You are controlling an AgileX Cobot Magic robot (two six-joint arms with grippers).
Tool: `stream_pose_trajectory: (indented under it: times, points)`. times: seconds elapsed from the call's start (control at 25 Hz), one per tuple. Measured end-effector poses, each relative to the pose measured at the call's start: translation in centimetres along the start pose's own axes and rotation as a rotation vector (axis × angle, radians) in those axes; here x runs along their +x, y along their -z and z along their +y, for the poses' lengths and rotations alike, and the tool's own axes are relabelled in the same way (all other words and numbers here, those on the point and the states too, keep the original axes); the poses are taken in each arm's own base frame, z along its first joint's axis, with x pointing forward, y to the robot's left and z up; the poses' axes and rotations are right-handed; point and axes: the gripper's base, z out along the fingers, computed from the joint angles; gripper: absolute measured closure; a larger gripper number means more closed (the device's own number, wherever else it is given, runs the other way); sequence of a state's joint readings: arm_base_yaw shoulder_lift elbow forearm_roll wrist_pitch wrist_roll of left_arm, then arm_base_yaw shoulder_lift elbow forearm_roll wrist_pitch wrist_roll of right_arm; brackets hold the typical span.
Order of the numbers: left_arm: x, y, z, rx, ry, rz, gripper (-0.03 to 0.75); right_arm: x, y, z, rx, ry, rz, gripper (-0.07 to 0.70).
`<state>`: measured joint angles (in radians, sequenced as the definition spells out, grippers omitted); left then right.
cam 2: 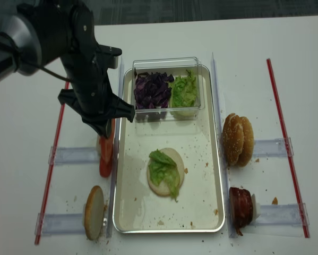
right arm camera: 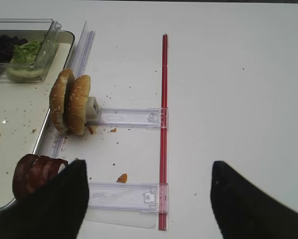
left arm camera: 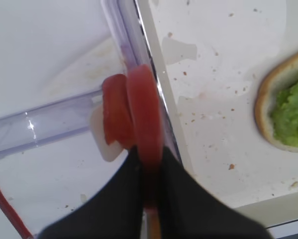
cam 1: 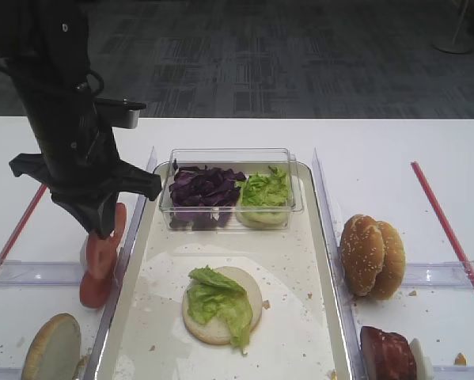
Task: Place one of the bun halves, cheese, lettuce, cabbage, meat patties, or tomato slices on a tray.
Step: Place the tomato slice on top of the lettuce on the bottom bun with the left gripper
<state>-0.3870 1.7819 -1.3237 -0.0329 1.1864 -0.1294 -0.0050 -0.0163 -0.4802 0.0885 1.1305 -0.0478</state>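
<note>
The metal tray [cam 1: 308, 237] lies just right of the left gripper [left arm camera: 148, 184], whose fingers pinch one upright tomato slice [left arm camera: 145, 117]; another stands beside it. The right gripper [right arm camera: 149, 199] gapes, holding nothing.

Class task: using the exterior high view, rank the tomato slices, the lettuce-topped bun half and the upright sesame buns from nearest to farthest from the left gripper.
1. Tomato slices, at the left gripper.
2. Lettuce-topped bun half, mid-tray.
3. Upright sesame buns, right of the tray.
</note>
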Motion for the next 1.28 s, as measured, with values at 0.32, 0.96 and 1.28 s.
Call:
stream_pose_trajectory:
  times: [0.32, 0.96, 1.28]
  points:
    - [-0.3, 1.0, -0.2, 0.003, -0.01, -0.018, 0.692, 0.0, 0.0, 0.0, 0.0, -0.002, 0.0, 0.109]
    - [0.9, 3.8, -2.1, 0.219, -0.163, -0.081, 0.694, 0.0, 0.0, 0.0, 0.0, -0.002, 0.0, 0.112]
    - [1.3, 4.9, -3.7, 0.402, -0.281, -0.128, 0.694, 0.0, 0.0, 0.0, 0.0, -0.002, 0.0, 0.112]
